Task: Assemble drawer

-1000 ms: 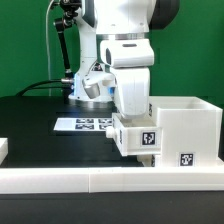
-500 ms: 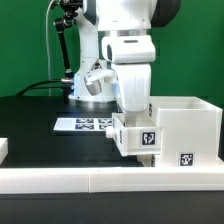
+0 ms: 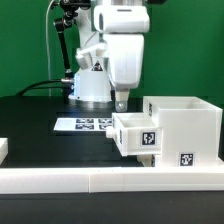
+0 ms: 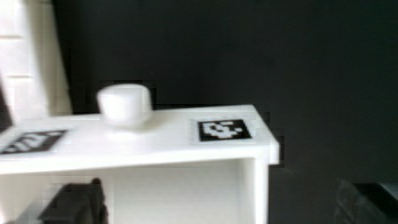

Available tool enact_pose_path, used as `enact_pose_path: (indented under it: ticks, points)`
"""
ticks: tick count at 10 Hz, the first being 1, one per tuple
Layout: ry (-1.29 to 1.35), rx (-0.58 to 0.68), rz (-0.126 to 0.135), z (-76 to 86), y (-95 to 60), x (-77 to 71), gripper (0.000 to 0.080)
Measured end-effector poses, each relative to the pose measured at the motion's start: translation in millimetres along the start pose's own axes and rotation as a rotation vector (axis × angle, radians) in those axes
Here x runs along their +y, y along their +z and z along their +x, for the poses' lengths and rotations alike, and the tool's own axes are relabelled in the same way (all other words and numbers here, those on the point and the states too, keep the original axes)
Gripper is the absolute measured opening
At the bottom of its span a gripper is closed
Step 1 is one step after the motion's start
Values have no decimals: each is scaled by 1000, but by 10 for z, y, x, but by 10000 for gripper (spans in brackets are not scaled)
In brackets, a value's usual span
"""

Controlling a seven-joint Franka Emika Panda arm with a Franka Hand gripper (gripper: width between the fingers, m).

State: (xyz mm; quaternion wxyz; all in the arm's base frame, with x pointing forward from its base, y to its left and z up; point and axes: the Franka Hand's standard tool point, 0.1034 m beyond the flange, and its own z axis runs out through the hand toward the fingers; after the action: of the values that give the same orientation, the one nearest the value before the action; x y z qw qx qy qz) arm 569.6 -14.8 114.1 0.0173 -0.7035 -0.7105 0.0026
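Observation:
The large white boxy housing stands at the exterior view's right. A small white tray with a square tag sticks out of its side toward the exterior view's left. My gripper hangs just above the tray and is apart from it. In the wrist view the gripper is open, its dark fingers wide apart over the tray's tagged face and round white knob. Nothing is between the fingers.
The long low white rail runs along the front of the black table. The marker board lies behind the tray. A small white part shows at the exterior view's left edge. The robot base stands at the back.
My gripper has let go of the small tray and risen straight up. The tray stays in the housing's side.

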Motion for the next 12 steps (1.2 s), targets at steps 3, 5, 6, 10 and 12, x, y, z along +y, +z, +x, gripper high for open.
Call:
enact_pose_path:
  ticks: [3,5,6,10,12]
  points:
    - [5,-1,5,-189,-74,69,649]
    - [5,0,8,-198,-55,62,649]
    - [-45,70,11,-251,40,65,649]
    - [-55,239,14,-512,358,198,649]
    - [-48,259,21,-424,486,202,649]
